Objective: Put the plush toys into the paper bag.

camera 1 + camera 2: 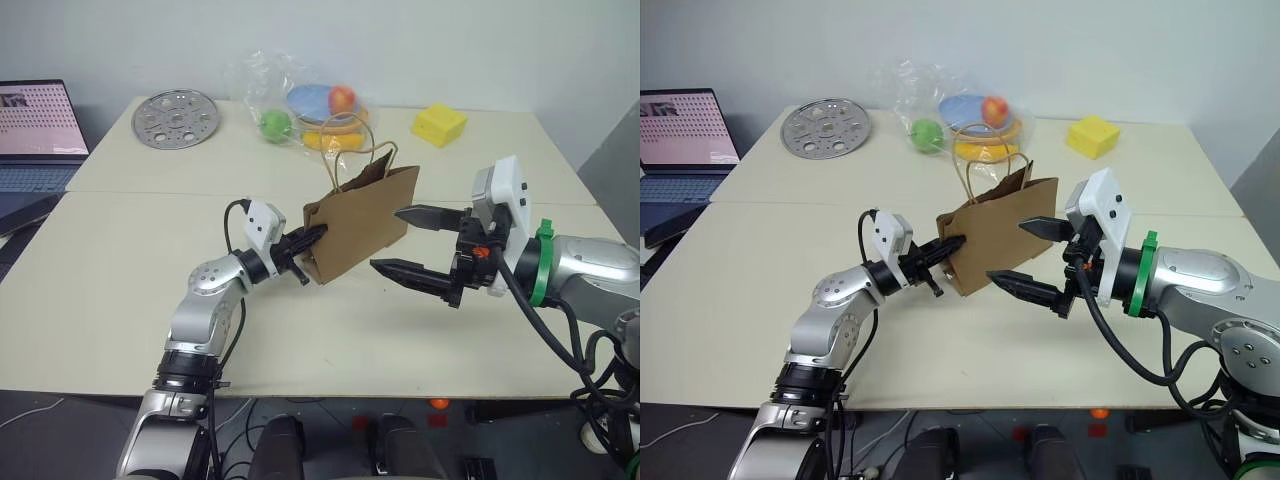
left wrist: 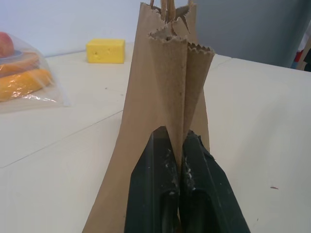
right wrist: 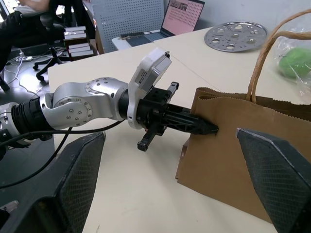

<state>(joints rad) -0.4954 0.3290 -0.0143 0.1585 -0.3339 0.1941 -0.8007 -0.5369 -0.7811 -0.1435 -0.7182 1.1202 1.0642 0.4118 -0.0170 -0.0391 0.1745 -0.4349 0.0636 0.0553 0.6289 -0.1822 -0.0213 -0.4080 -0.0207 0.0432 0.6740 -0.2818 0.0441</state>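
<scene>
Left wrist view: left gripper [image 2: 181,182] pinched onto serrated edge of creased brown kraft paper bag [image 2: 165,97]; right gripper [image 1: 410,243] spread wide, empty.

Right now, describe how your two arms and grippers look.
Both arms are silver metal with black cables. The left gripper and the right gripper each have two black tapered fingers and a white box on the wrist. The right forearm carries a green band and an orange spot.

cream table [image 1: 120,300], paper bag [image 1: 362,222], yellow block [image 1: 440,124], metal disc [image 1: 176,119]

Lab: laptop [image 1: 38,130], pegboard [image 3: 130,17], cables.
</scene>
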